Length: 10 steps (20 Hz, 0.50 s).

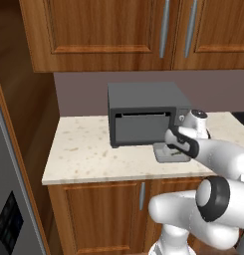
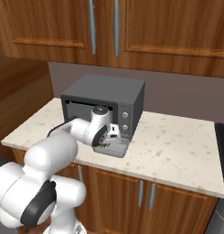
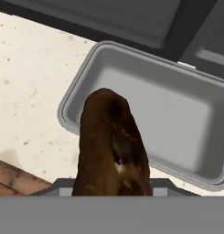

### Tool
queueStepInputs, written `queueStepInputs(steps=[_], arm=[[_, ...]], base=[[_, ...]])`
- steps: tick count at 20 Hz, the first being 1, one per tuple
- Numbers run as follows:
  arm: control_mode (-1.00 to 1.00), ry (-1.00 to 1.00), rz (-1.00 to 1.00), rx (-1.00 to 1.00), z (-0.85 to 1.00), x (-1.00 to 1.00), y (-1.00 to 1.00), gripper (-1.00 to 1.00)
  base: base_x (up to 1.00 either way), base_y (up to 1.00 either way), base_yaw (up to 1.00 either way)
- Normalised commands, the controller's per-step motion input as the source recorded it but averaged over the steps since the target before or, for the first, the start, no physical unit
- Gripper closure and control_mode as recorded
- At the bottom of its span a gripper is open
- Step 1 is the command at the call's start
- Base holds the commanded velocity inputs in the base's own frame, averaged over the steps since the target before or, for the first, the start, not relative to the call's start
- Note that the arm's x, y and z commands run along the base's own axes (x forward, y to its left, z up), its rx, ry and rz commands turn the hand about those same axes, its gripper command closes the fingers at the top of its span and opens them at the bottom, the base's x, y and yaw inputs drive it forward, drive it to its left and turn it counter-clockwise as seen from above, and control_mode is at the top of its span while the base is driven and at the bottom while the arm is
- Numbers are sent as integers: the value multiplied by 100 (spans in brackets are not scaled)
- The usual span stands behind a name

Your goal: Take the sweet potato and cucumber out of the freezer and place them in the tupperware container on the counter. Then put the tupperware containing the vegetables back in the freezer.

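Beige speckled bench (image 1: 83, 149) carried the grey tupperware container (image 3: 186, 114) just before the dark microwave (image 1: 143, 112), while the end effector (image 3: 111, 187), clamped on the sweet potato (image 3: 111, 146), hung over the container's near rim.

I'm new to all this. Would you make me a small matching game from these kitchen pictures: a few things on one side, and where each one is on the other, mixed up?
Things:
1. sweet potato
2. tupperware container
3. microwave
4. wooden cabinet doors

Places:
A. on the counter, right in front of the microwave
B. under the counter, with metal bar handles
C. held in the gripper, above the container's near edge
D. at the back of the counter, against the wall

Pairs: 1-C, 2-A, 3-D, 4-B
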Motion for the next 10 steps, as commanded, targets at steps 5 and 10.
queueStepInputs(steps=[5,10], arm=[[-100,0,0,0,-14,29,-1,100],[-100,0,0,0,-21,22,-4,100]], base=[[0,0,0],[0,0,0]])
